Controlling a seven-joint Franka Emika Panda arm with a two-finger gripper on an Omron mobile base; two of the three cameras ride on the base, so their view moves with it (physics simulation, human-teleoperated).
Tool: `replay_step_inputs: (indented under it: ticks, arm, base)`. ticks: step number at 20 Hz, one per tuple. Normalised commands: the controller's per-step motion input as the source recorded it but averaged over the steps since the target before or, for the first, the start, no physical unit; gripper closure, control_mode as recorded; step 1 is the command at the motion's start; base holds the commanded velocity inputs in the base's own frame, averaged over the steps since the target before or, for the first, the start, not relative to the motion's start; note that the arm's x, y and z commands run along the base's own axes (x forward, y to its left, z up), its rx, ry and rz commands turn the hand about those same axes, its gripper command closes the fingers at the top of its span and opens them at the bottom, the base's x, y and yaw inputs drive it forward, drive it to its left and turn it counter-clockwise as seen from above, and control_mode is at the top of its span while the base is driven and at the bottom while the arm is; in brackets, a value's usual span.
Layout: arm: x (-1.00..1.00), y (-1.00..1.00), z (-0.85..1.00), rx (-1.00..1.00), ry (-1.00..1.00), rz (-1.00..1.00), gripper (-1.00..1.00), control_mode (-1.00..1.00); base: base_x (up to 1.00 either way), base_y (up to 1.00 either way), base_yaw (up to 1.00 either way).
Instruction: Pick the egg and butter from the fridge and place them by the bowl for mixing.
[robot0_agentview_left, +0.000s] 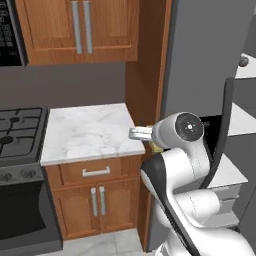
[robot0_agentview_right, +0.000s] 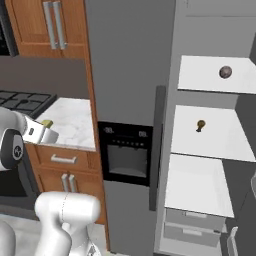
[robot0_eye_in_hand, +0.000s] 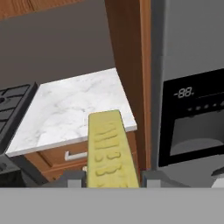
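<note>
A bare marble worktop (robot0_agentview_left: 87, 132) lies open between the stove (robot0_agentview_left: 17, 132) along its left edge and a wooden side panel (robot0_agentview_left: 145, 65) at its right edge, with upper cabinets (robot0_agentview_left: 77, 30) overhanging its back. Past the panel, the fridge (robot0_agentview_right: 127, 75) door front blocks the way; beyond it, open white shelves hold the egg (robot0_agentview_right: 225, 72) and a small stalked item (robot0_agentview_right: 200, 124).

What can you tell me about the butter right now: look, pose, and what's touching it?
The butter is a flat, mustard-yellow rectangular stick with raised markings embossed along its top face. It sits clamped between the gripper fingers, projecting straight out ahead of the hand, clear of any surface. In the hand view the marble counter lies beyond it. Only the fingers touch it.
</note>
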Motion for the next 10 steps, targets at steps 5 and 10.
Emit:
replay_step_inputs:
  ticks: [5, 10]
  arm:
    - [0.00, 0.00, 0.00, 0.00, 0.00, 0.00, 1.00, 1.00]
    - [0.00, 0.00, 0.00, 0.00, 0.00, 0.00, 1.00, 1.00]
  base:
    - [0.14, 0.68, 0.00]
    - [0.17, 0.78, 0.00]
